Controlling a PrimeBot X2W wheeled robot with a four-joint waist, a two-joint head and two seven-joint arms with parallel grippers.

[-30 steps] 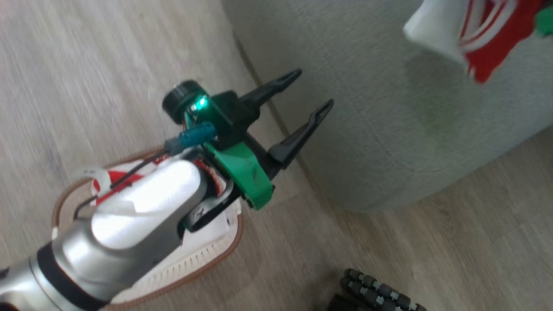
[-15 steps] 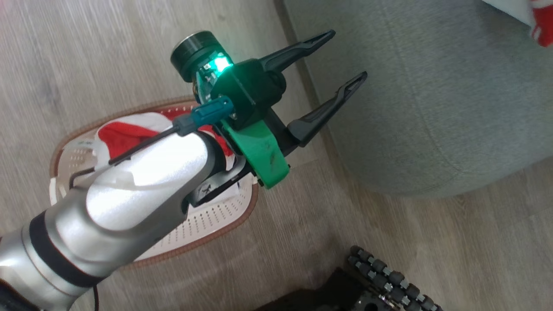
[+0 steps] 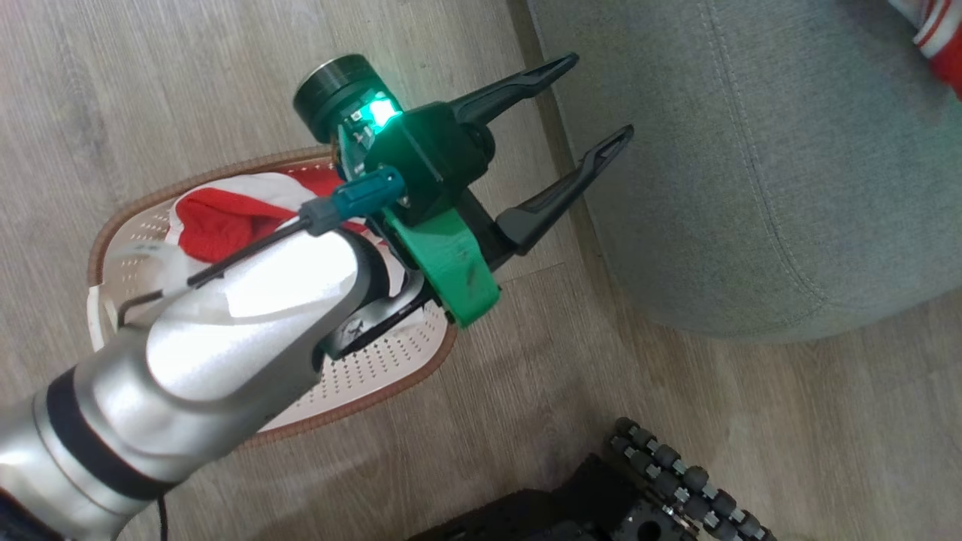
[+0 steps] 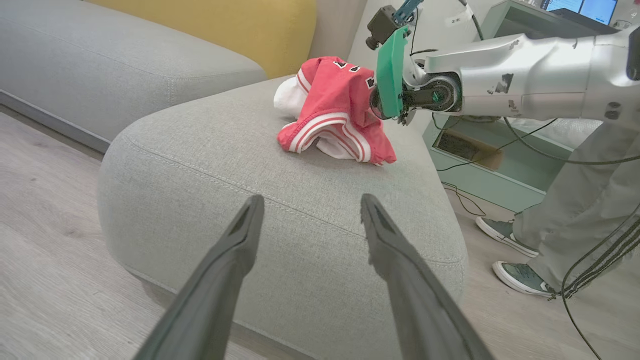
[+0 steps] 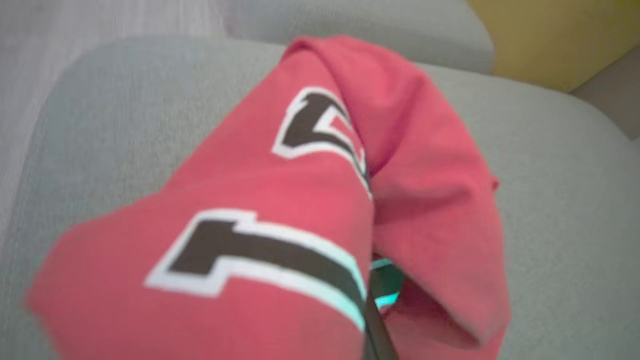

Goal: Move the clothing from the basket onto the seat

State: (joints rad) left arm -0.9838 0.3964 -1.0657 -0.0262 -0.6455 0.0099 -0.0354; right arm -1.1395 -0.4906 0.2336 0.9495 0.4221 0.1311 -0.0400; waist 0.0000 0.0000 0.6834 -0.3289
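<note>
My left gripper (image 3: 601, 94) hangs open and empty above the floor, between the basket and the seat, its fingers (image 4: 240, 240) pointing at the seat's front edge. Under my left forearm stands the white perforated basket (image 3: 361, 398) with red and white clothing (image 3: 218, 225) in it. The grey-green seat (image 3: 751, 188) (image 4: 225, 165) carries a red jersey (image 4: 335, 110) (image 3: 939, 45). My right gripper (image 4: 389, 70) is at that jersey's top, shut on the cloth, which drapes over its fingers (image 5: 374, 325) and bears dark lettering (image 5: 260, 250).
A person's legs and shoes (image 4: 520, 277) stand right of the seat, with cables on the floor. A teal cabinet (image 4: 475, 180) is behind them. A grey sofa (image 4: 100, 65) with a yellow cushion (image 4: 225, 25) lies beyond. My wheeled base (image 3: 676, 488) is near the seat.
The head camera has swung, so the basket shows more fully and the jersey on the seat sits at the picture's corner. My left gripper stays open.
</note>
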